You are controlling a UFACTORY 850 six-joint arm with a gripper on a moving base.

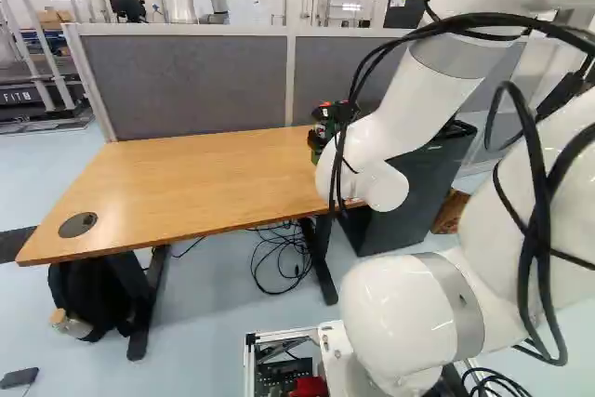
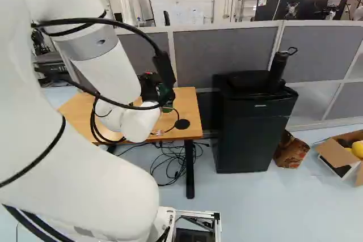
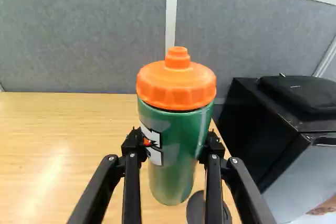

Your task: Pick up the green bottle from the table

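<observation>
At the right end of the wooden table (image 1: 186,174), the gripper (image 1: 329,124) shows in the left base view, partly hidden behind the arm and its cables. The wrist view has the green bottle (image 3: 176,177) upright between the two fingers of the gripper (image 3: 174,142). One finger presses on each side of its body, below the orange lid (image 3: 177,85), so the gripper is shut on it. A bit of the bottle's green (image 2: 168,107) shows in the right base view. Whether its base touches the tabletop, I cannot tell.
A black cabinet (image 2: 255,123) stands right of the table, with a dark cylinder (image 2: 277,69) on top. Grey partitions (image 1: 186,81) run behind. Loose cables (image 1: 281,258) lie under the table, and a black bag (image 1: 98,290) is at its left. An open carton (image 2: 343,154) sits far right.
</observation>
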